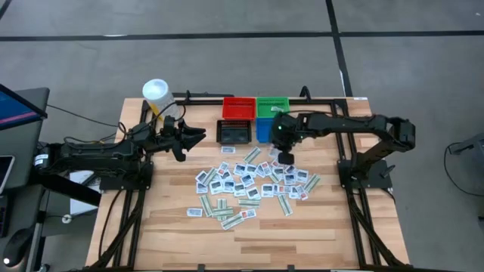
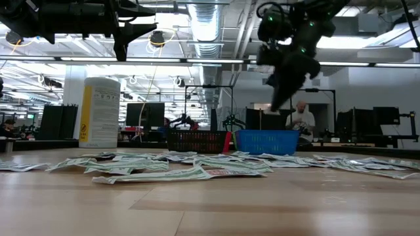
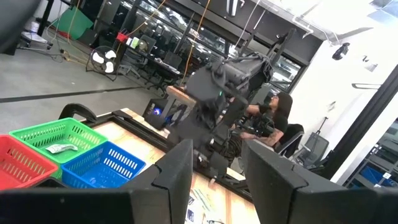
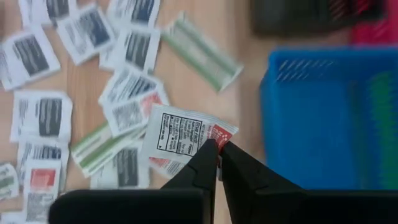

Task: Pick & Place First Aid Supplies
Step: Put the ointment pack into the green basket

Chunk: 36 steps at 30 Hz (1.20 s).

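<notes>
Right gripper (image 4: 216,160) pinched shut on white packet (image 4: 185,134), lifted beside blue bin (image 4: 323,118), frame centre-right. Left gripper (image 1: 198,136) hovered upper left, jaws apart, empty. One packet in green bin (image 3: 61,148); most supplies (image 1: 249,185) lay scattered mid-table.

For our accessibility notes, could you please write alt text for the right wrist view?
The right gripper, its fingers shut on the corner of a white packet with a red patch, holds it above scattered first aid packets on the wooden table, beside the blue bin.
</notes>
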### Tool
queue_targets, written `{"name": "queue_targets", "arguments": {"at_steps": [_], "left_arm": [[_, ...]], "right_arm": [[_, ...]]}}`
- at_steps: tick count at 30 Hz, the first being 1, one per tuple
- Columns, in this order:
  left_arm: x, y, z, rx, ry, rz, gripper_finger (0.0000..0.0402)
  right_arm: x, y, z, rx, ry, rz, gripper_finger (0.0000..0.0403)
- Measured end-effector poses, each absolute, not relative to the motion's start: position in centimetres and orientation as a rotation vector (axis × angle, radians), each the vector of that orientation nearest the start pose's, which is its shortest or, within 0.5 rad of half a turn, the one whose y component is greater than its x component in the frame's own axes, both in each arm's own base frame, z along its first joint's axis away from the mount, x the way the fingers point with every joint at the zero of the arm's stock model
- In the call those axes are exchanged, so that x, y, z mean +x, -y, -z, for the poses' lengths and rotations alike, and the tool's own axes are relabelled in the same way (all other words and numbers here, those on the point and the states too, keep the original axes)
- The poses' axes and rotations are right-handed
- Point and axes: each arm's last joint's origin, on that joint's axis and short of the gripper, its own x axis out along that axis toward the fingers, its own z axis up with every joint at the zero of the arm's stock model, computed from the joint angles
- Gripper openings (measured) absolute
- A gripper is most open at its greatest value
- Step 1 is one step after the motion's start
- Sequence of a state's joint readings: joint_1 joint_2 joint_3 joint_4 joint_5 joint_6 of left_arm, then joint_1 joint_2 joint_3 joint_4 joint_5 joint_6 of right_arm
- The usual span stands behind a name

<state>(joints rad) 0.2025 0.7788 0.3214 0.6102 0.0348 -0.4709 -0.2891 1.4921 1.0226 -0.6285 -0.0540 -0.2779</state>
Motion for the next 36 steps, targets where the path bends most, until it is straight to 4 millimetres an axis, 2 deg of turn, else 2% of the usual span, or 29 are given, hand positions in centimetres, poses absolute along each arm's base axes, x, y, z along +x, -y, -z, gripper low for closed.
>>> {"name": "queue_targets", "arguments": {"at_steps": [5,12,16,20,28,36], "left_arm": [[17.1,-3.4,-24.9,-0.449,0.188,-0.129,0.0140],[17.1,-3.4,-24.9,-0.448,0.188,-0.129,0.0140],[17.1,-3.4,-24.9,-0.448,0.188,-0.129,0.0140],[17.1,-3.4,-24.9,-0.448,0.188,-0.129,0.0140],[17.1,-3.4,-24.9,-0.448,0.188,-0.129,0.0140],[17.1,-3.4,-24.9,-0.448,0.188,-0.129,0.0140]], "right_arm": [[28.5,10.9,-24.9,-0.099,-0.956,0.145,0.0016],[28.8,17.5,-27.5,-0.123,-0.577,0.409,0.0016],[27.8,21.0,-26.6,-0.023,-0.535,0.537,0.0020],[26.5,23.2,-24.4,0.128,-0.616,0.616,0.0025],[26.4,24.2,-21.7,0.229,-0.711,0.636,0.0059],[26.3,23.5,-21.7,0.267,-0.754,0.618,0.0113]]}}
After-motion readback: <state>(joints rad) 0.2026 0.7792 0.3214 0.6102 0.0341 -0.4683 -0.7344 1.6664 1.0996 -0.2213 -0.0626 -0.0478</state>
